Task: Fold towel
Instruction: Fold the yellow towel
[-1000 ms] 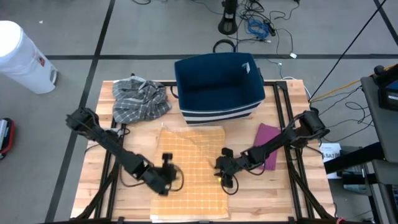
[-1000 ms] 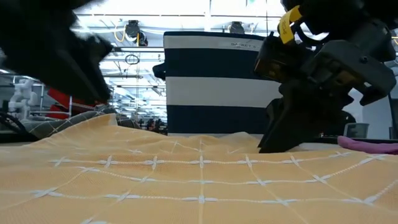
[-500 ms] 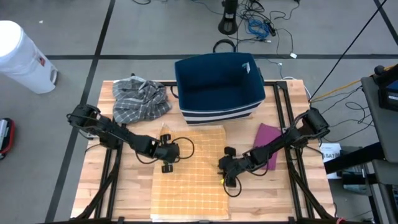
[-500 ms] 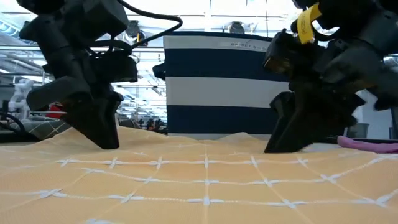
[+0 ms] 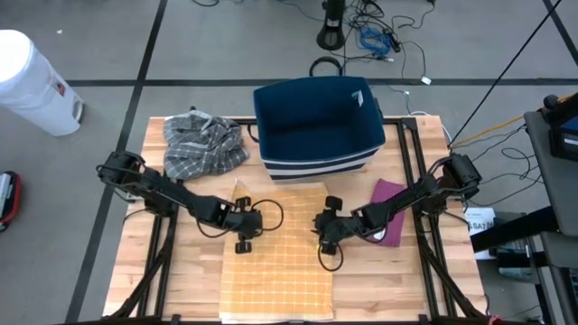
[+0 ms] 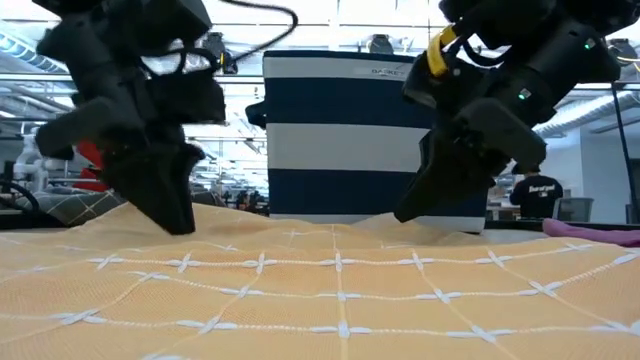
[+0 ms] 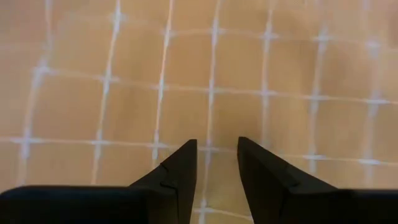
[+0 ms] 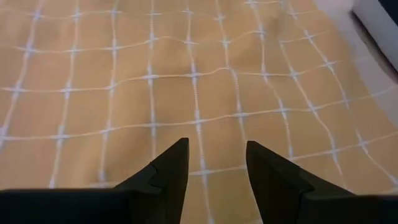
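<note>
A: The left fingers (image 7: 214, 163) stand slightly parted with only a narrow gap between them, gripping nothing, tips down over the orange towel (image 5: 280, 248).

B: And the right fingers (image 8: 216, 163)?

A: Parted too, a bit wider, empty, and pointed at the same checked cloth. From the right wrist view the fabric ahead shows a few gentle ripples.

B: Where does each one sit on the tabletop (image 5: 135, 280)?

A: In the high view the left fingers (image 5: 246, 219) are at the towel's left edge, the right fingers (image 5: 325, 226) at its right edge, roughly level with each other. In the low view both dark ends come down onto or just above the cloth; I cannot tell whether they touch it.

B: How does the towel lie?

A: Spread flat in the middle of the tabletop, long side running from the blue striped basket (image 5: 316, 126) toward the near edge, which it reaches. Its far left corner looks a little uneven.

B: Anything else around?

A: A crumpled grey plaid cloth (image 5: 204, 143) at the far left beside the basket, and a purple cloth (image 5: 390, 208) to the right of the towel, partly under the right arm. A white bin (image 5: 32, 83) stands on the floor beyond the left corner.
</note>
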